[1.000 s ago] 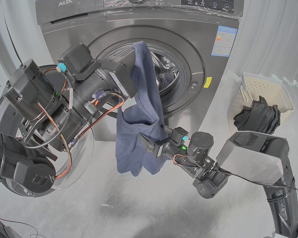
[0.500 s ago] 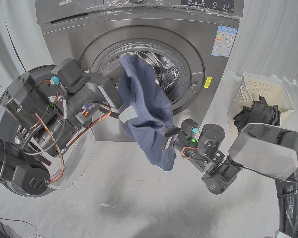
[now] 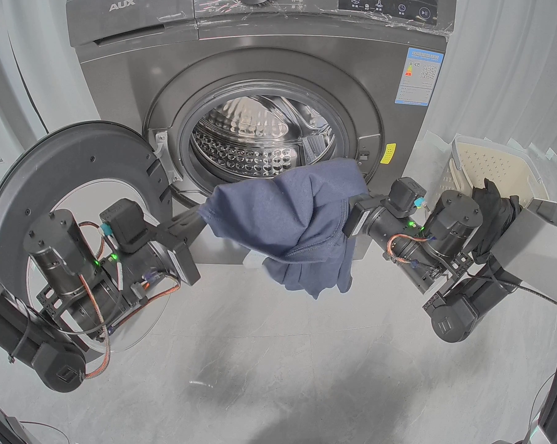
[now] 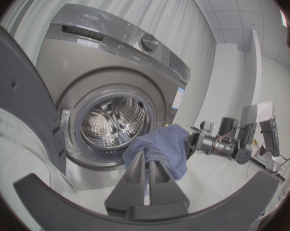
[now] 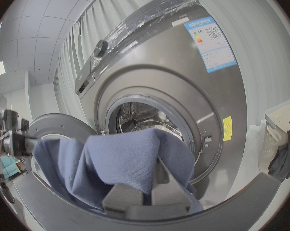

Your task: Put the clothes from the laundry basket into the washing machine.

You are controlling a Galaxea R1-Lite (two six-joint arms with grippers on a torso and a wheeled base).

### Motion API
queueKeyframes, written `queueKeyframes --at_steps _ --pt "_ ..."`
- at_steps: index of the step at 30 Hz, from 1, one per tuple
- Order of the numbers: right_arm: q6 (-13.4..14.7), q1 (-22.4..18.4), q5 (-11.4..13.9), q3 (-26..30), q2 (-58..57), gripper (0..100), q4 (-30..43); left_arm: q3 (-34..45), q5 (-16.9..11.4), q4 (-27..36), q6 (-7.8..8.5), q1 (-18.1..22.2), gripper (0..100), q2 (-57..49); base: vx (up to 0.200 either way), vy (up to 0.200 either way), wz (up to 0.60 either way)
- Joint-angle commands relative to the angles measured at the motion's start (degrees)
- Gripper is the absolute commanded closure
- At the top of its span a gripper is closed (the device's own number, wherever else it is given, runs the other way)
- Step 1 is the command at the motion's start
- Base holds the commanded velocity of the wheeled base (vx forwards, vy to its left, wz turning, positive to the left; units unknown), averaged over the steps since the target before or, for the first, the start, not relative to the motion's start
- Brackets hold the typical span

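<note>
- Two grippers hold one blue garment (image 3: 291, 217), which spans the gap between them, clear of the floor (image 3: 260, 365).
- The left gripper (image 4: 145, 154) has its fingers (image 4: 137, 174) pressed together on a bunched edge of the garment, with fabric squeezed in the narrow slot between them.
- The right gripper (image 5: 153, 177) grips the opposite edge. Cloth drapes over its fingertips, so the pinch itself is mostly covered, but it appears clamped on the fabric.
- From the right gripper, the garment sags toward the left gripper, and a loose fold hangs below the line between them.
- The washing machine (image 3: 136, 69) stands just behind both grippers, and its open drum (image 3: 247, 137) lies above and behind the stretched cloth.
- The top edge of the garment crosses the lower rim of the drum opening in the head view. I cannot tell whether it touches the rim.
- The round door (image 3: 75, 155) is swung wide open, on the outer side of the left gripper.
- The laundry basket (image 3: 507, 161) sits on the outer side of the right gripper, beside the machine.
- A black garment (image 3: 494, 211) hangs over the basket's near rim.
</note>
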Motion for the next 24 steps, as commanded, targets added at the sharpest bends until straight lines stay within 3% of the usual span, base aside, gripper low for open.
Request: queueKeyframes --at_steps 1,5,12,18,19,24 --pt "0.0 0.6 0.0 0.9 -4.5 100 0.0 2.9 -0.8 -3.5 0.27 0.2 100 7.6 0.000 0.000 0.00" --pt "0.1 1.5 0.0 0.8 -4.8 100 0.0 4.2 -1.8 -6.8 0.62 -0.1 100 13.1 0.000 0.000 0.00" --pt "0.0 3.4 0.1 0.0 -4.8 100 0.1 2.9 -1.9 -6.9 1.68 -0.2 100 19.4 0.000 0.000 0.00" --pt "0.0 3.8 0.1 -0.5 -4.8 100 0.0 2.2 -1.8 -6.9 1.59 -0.6 100 19.9 0.000 0.000 0.00" --pt "0.0 3.8 0.1 -0.5 -4.8 100 0.0 2.2 -1.8 -6.9 1.59 -0.6 0 19.9 0.000 0.000 0.00" --pt "0.0 2.4 0.3 -1.7 -4.4 100 0.1 6.1 -1.9 -6.9 1.68 -1.0 0 19.9 0.000 0.000 0.00"
